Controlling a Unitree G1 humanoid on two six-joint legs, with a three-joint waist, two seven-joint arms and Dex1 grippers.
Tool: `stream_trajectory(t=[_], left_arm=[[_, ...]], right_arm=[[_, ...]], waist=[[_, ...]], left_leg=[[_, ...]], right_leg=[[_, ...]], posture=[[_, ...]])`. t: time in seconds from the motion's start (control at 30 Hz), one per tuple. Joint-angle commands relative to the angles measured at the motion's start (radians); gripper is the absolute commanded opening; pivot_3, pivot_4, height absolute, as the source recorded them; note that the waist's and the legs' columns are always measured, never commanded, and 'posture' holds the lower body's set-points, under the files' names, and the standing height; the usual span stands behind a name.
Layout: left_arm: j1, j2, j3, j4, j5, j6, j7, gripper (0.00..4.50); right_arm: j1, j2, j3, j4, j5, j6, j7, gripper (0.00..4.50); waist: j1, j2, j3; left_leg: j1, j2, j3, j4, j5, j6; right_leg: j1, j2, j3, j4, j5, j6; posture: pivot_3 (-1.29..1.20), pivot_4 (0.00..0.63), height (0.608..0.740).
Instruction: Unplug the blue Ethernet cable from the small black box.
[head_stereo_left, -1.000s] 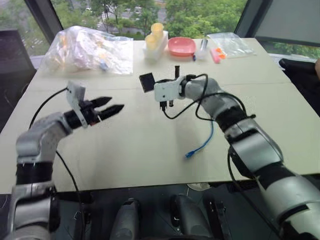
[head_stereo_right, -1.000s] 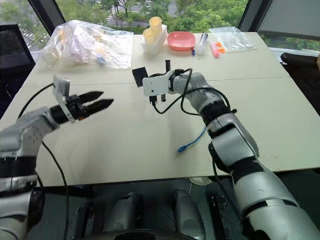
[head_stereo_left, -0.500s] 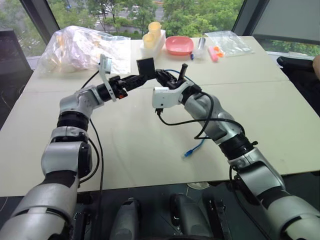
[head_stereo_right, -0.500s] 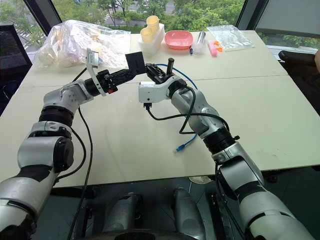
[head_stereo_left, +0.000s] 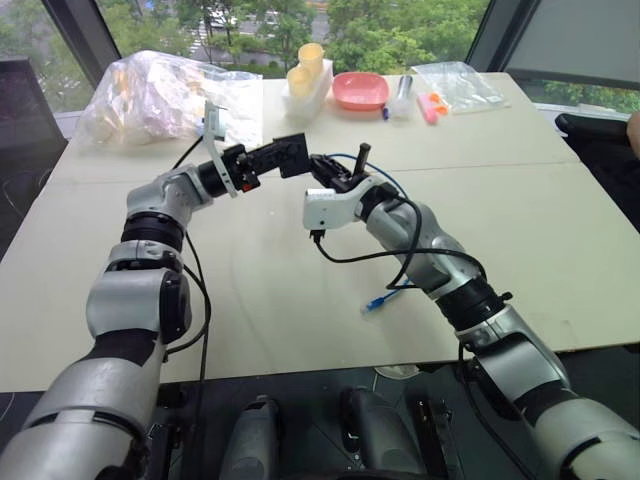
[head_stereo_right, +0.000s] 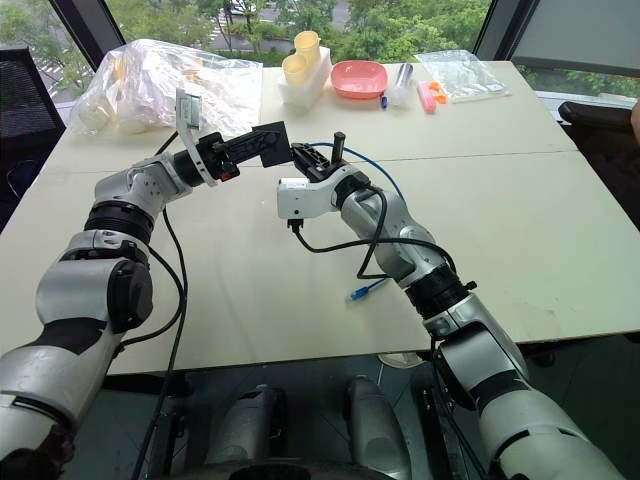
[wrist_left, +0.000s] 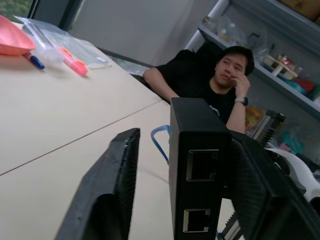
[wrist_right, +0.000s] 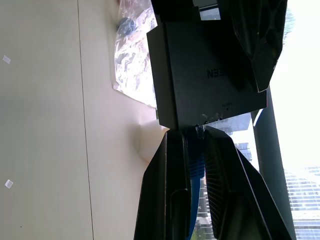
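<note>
Both arms meet in the upper middle of the left eye view, above the pale table (head_stereo_left: 300, 300), so this looks like the actual unplug step: one side braces, the other pulls.

The left gripper (head_stereo_left: 268, 160) comes in from the upper left, and in its wrist view the fingers sit either side of the small black box (wrist_left: 199, 170). One finger looks pressed on it, the other shows a sliver of gap, so I can't tell if it's fully clamped.

The right gripper (wrist_right: 192, 155) is pinching the blue Ethernet cable (wrist_right: 195, 165) right where it enters the box's edge.

Next move, I'd guess: a straight pull apart along the plug, with the box held firm. The latch tab may need squeezing first.

The box is matte, flat and square, with two empty sockets on the near face. The cord passes behind the right arm, and its free end (head_stereo_left: 372, 303) lies on the table at lower centre.
</note>
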Motion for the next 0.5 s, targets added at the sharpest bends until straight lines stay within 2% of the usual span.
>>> stream_trajectory(t=[0.03,0.07,0.17,0.2,0.23,0.33,0.4,0.43,0.5], left_arm=[[-0.025,0.004,0.015,-0.026,0.008,0.000,-0.005,0.91],[-0.024,0.004,0.017,-0.025,0.012,-0.004,0.004,0.58],[-0.024,0.003,0.021,-0.027,0.022,-0.011,0.016,0.58],[-0.023,0.003,0.021,-0.028,0.026,-0.013,0.014,0.56],[-0.018,0.003,0.018,-0.031,0.031,-0.017,0.009,0.56],[-0.009,0.007,0.015,-0.034,0.041,-0.025,-0.002,0.56],[-0.006,0.012,0.013,-0.035,0.043,-0.025,-0.013,0.56],[-0.006,0.017,0.014,-0.035,0.040,-0.013,-0.024,0.56],[-0.007,0.032,0.015,-0.036,0.030,0.029,-0.066,0.56]], right_arm=[[-0.005,0.002,-0.001,-0.056,-0.007,-0.003,-0.006,0.00],[0.003,0.005,-0.001,-0.059,0.010,0.000,0.017,0.00],[0.024,0.016,-0.011,-0.072,0.051,0.022,0.065,0.00],[0.033,0.023,-0.018,-0.080,0.074,0.040,0.093,0.99],[0.039,0.024,-0.021,-0.089,0.085,0.046,0.110,1.35],[0.076,-0.007,-0.071,-0.144,0.118,0.070,0.136,2.83],[0.116,-0.017,-0.124,-0.193,0.184,0.099,0.166,4.00],[0.147,0.002,-0.164,-0.233,0.255,0.149,0.202,4.34],[0.231,0.121,-0.295,-0.384,0.514,0.403,0.302,4.34]], waist=[[-0.001,0.000,0.000],[-0.001,0.000,0.000],[0.000,0.000,0.000],[0.000,0.000,0.000],[0.000,0.000,0.000],[0.000,0.000,0.000],[0.003,0.000,0.000],[0.005,0.000,0.000],[0.006,0.000,0.000]], left_leg=[[0.000,0.000,0.000,0.000,0.000,0.000],[0.000,0.000,0.000,0.000,0.000,0.000],[0.000,0.000,0.000,0.000,0.000,0.000],[0.000,0.000,0.000,0.000,0.000,0.000],[0.000,0.000,0.000,0.000,0.000,0.000],[0.000,0.000,0.000,0.000,0.000,0.000],[0.000,0.000,0.000,0.000,0.000,0.000],[0.000,0.000,0.000,0.000,0.000,0.000],[0.000,0.000,0.000,0.001,0.000,0.000]], right_leg=[[0.000,0.000,0.000,0.000,0.000,0.000],[0.000,0.000,0.000,0.000,0.000,0.000],[0.000,0.000,0.000,0.000,0.000,0.000],[0.000,0.000,0.000,0.000,0.000,0.000],[0.000,0.000,0.000,0.000,0.000,0.000],[0.000,0.000,0.000,0.000,0.000,0.000],[0.000,0.000,0.000,0.000,0.000,0.000],[0.000,0.000,0.000,0.000,0.000,0.000],[0.000,0.000,0.000,0.000,0.000,0.000]], posture=[[0.00,0.150,0.740],[0.00,0.150,0.740],[0.00,0.150,0.740],[0.00,0.150,0.740],[0.00,0.150,0.740],[0.00,0.150,0.740],[0.00,0.150,0.740],[0.00,0.150,0.740],[0.00,0.150,0.740]])
